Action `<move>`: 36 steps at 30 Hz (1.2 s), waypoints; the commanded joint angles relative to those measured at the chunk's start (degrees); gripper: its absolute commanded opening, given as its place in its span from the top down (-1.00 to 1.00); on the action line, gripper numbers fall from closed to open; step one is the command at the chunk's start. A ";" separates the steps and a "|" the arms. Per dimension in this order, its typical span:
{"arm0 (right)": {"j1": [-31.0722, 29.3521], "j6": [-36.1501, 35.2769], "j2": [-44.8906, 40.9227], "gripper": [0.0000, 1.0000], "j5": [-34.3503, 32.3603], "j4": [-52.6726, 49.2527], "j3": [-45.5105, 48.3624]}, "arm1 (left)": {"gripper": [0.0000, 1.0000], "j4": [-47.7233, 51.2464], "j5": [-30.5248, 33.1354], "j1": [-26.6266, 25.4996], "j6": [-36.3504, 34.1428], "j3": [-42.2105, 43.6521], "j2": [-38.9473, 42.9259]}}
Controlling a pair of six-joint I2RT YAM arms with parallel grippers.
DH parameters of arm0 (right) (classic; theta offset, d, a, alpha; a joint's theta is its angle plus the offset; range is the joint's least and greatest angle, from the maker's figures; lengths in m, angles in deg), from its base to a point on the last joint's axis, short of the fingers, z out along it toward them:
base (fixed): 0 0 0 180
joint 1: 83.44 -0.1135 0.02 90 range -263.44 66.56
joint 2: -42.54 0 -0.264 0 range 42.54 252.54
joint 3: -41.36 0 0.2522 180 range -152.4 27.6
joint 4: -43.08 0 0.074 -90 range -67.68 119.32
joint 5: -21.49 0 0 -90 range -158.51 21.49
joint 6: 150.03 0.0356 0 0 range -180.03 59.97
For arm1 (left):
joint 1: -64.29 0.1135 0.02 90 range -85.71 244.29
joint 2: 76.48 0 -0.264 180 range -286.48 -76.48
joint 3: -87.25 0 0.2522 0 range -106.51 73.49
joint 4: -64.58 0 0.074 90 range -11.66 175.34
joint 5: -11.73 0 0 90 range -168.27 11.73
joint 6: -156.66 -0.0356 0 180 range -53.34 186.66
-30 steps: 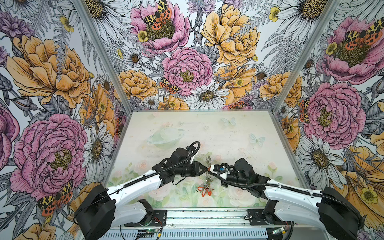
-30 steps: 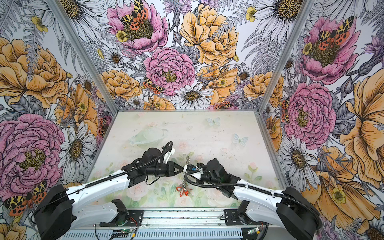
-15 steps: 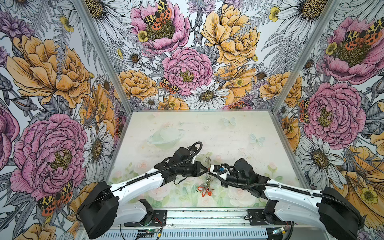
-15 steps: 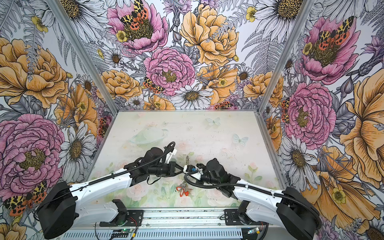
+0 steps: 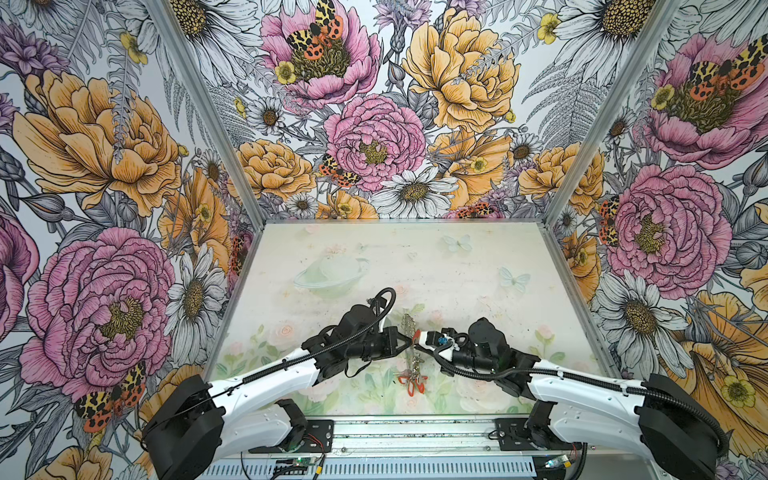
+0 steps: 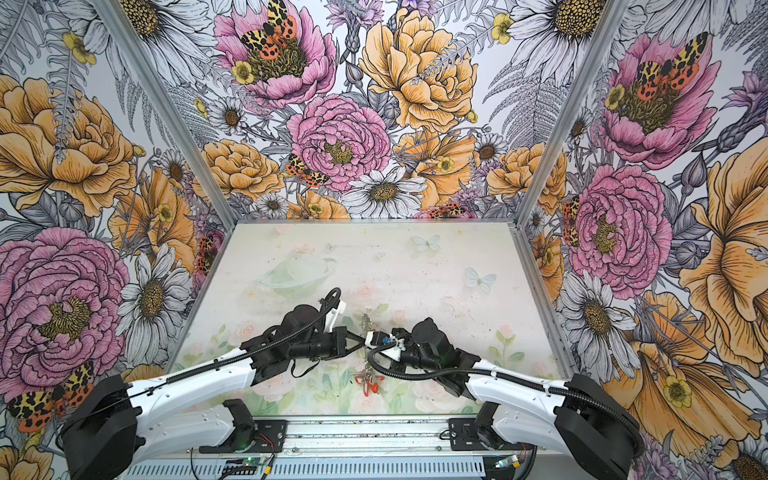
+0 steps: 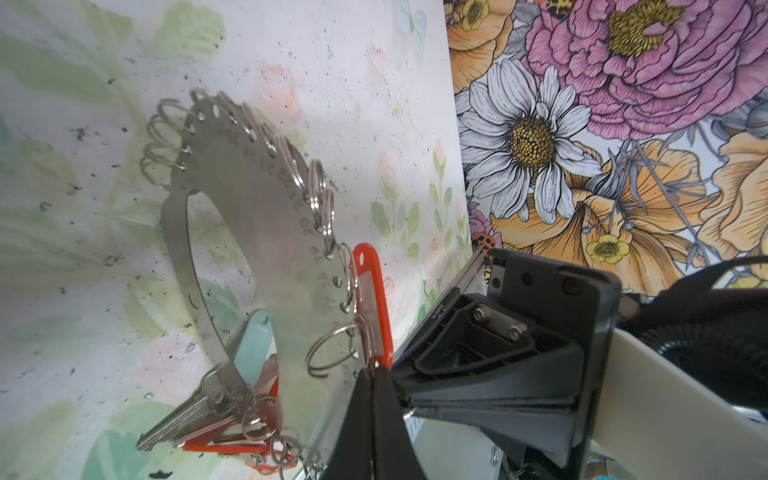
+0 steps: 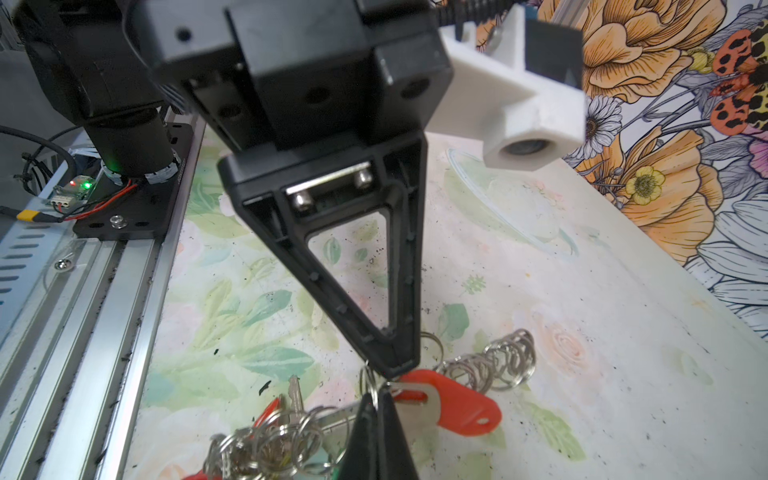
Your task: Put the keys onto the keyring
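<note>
Likely threading: right gripper (image 8: 376,411) clamps the grey crescent metal keyring (image 7: 257,232), left gripper (image 7: 372,386) pinches the red plastic tag (image 7: 374,299) beside it. Next, hook it on precisely.

I'm standing in what is plainly a robotics lab test cell: flower-printed panels (image 5: 104,158) are boxing in a small printed tabletop (image 5: 457,266) on the left, right and far sides, bare aluminium posts (image 5: 208,112) are framing them, and along the near edge a metal rail (image 5: 415,432) is carrying two bolted arm bases (image 5: 183,432), loose wiring (image 8: 99,208) and a green-glowing circuit board (image 8: 68,193).
</note>
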 commanded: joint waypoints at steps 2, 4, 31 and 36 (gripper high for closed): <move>0.66 1.94 0.62 1.00 -5.97 6.03 -1.01 | 1.00 -1.99 11.07 -2.54 7.51 4.76 4.86; 0.65 2.50 1.76 1.00 -6.34 6.52 -1.47 | 0.99 -3.48 13.67 -3.31 8.89 6.02 6.13; 0.73 1.12 3.99 1.00 -5.31 0.89 -5.07 | 0.54 -3.23 20.46 -5.49 11.05 10.85 8.75; 0.74 0.06 2.75 1.00 -1.72 -2.75 -5.06 | 0.40 5.59 12.98 1.06 -2.82 4.15 10.73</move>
